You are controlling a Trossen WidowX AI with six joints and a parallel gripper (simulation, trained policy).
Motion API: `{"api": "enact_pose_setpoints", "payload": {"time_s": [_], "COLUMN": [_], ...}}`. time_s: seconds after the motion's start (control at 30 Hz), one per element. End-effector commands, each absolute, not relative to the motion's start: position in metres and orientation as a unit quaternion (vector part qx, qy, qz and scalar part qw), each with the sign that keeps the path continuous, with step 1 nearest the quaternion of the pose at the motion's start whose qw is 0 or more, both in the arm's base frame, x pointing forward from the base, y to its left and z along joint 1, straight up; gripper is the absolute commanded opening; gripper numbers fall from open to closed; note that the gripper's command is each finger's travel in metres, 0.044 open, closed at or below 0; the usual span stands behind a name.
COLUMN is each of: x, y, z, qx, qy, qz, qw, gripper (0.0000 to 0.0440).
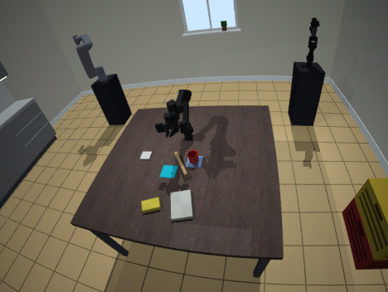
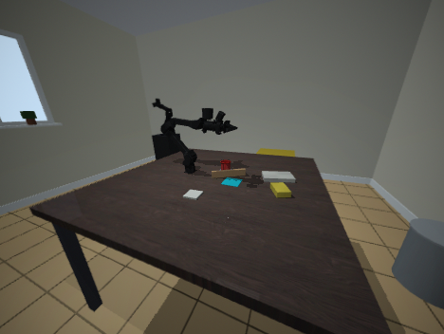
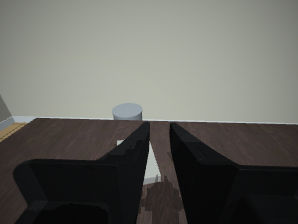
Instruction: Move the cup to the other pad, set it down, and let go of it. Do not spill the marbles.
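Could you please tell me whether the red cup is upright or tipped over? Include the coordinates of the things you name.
Upright: the red cup (image 1: 192, 157) (image 2: 226, 165) stands on the blue square pad (image 1: 200, 163), its round mouth facing up in the top view.

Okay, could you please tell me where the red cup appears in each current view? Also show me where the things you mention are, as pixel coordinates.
Top: the red cup (image 1: 192, 157) (image 2: 226, 164) is near the centre, on the blue pad (image 1: 200, 163).
Exterior: centre, behind the wooden bar (image 1: 181, 164) (image 2: 229, 173).
Wrist: not in it.
Shared landmark: the white slab (image 1: 181, 205) (image 2: 278, 176) (image 3: 153, 167).

The top view is looking steeply down across the whole desk (image 1: 232, 199) (image 2: 209, 237) (image 3: 240, 140) toward the window; the exterior view is facing across it from one side, lower. Both are sharing the arm. The wrist view is peering closely between the fingers.
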State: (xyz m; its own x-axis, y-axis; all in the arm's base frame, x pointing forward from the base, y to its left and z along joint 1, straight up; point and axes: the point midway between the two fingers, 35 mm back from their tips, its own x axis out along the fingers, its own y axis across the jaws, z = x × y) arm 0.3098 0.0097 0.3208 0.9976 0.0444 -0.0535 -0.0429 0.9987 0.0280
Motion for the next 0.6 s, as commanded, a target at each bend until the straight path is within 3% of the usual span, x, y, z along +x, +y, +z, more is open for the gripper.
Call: {"api": "enact_pose_setpoints", "payload": {"time_s": [0.0, 0.57], "x": [0.310, 0.313], "y": [0.012, 0.030], "z": [0.323, 0.323], "qx": [0.029, 0.118], "qy": [0.038, 0.130], "qz": [0.024, 0.038], "qw": [0.999, 0.984], "gripper": [0.0085, 0.0107]}}
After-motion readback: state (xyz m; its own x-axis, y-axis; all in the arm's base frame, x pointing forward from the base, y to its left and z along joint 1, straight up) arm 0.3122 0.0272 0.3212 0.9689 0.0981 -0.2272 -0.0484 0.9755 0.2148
